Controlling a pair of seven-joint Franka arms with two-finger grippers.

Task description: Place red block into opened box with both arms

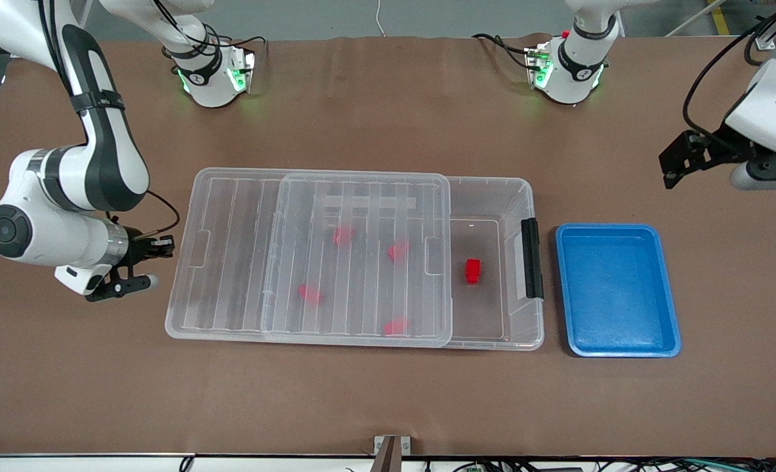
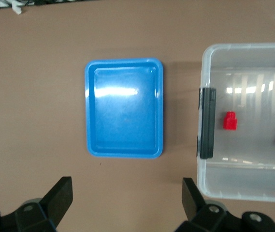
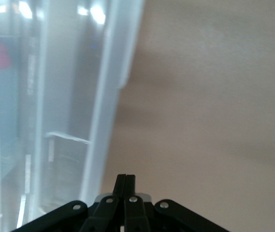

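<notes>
The red block lies inside the clear box, in the uncovered part next to the black handle. The ribbed lid is slid toward the right arm's end and overhangs the box there. My right gripper is shut on nothing, low beside the lid's overhanging end. My left gripper hangs open and empty over the bare table at the left arm's end, clear of the box.
A blue tray sits empty beside the box's handle end. Several other red pieces show blurred under the lid. Brown table surface surrounds the box on all sides.
</notes>
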